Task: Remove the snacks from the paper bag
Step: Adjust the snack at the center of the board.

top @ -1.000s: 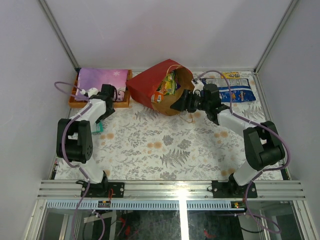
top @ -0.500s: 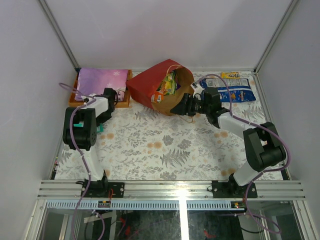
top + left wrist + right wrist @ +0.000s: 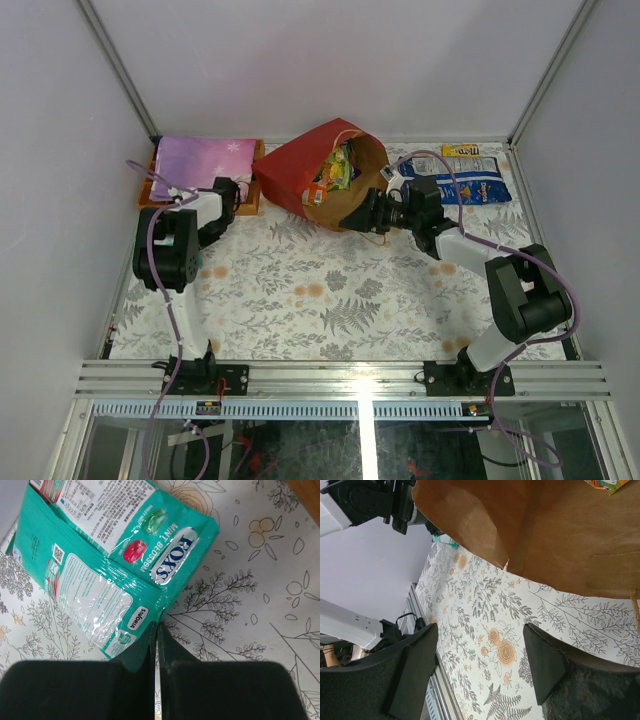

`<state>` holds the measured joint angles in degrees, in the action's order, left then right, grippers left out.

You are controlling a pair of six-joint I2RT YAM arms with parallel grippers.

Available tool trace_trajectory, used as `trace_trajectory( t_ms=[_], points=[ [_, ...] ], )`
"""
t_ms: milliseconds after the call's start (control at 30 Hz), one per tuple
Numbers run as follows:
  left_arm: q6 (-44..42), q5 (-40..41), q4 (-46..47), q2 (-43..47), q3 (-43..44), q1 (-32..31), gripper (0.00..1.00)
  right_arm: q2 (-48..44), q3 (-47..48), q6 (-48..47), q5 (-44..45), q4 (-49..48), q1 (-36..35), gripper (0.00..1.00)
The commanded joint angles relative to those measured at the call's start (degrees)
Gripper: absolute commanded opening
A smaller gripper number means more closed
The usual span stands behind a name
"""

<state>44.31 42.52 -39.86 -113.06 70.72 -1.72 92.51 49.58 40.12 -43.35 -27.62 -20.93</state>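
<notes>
Left claw (image 3: 156, 626) closed beside teal packet (image 3: 115, 570) (right claw (image 3: 480, 630) spread wide).

A tablecloth (image 3: 320, 290) printed with grey ferns and peach flowers covers the table. Behind the cloth's far edge rises a plain pale back wall (image 3: 330, 60). A matching left wall panel (image 3: 50, 200) and right wall panel (image 3: 600, 200) stand along the cloth's sides. Slanting aluminium posts (image 3: 118, 68) mark the corners where the panels meet. Along the cloth's near edge runs a ribbed aluminium rail (image 3: 340, 378) with a bright glare (image 3: 368, 385) at its middle. Nearer than the rail sits a white slotted strip (image 3: 300, 408), then dark space. The light is soft and even.
</notes>
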Motion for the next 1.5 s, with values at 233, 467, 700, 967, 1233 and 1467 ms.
trace_trajectory(
  t_ms=[233,467,700,967,1233,1467],
  points=[
    [-4.05,11.63,-2.10,-6.90,7.37,-6.42,0.00,-1.06,-0.47,2.37,-3.23,-6.05,0.19,0.76],
    [-8.03,15.82,0.42,-7.60,5.81,-9.90,0.00,-0.42,-0.45,2.65,-3.40,-6.67,0.20,0.76],
    [-13.31,20.49,5.55,-6.47,0.22,-15.68,0.00,0.12,-0.83,3.66,-3.83,-8.12,0.25,0.76],
    [-13.19,16.35,6.20,-3.78,-4.92,-19.89,0.00,2.18,-1.59,7.42,-5.31,-13.19,0.19,0.76],
    [-15.23,15.91,9.17,-3.00,-9.43,-19.85,0.00,1.76,-1.53,7.08,-5.07,-12.64,0.21,0.76],
    [-25.52,14.02,18.35,0.05,-15.10,-19.81,0.00,1.40,-1.83,7.70,-5.35,-13.69,0.11,0.76]
  ],
)
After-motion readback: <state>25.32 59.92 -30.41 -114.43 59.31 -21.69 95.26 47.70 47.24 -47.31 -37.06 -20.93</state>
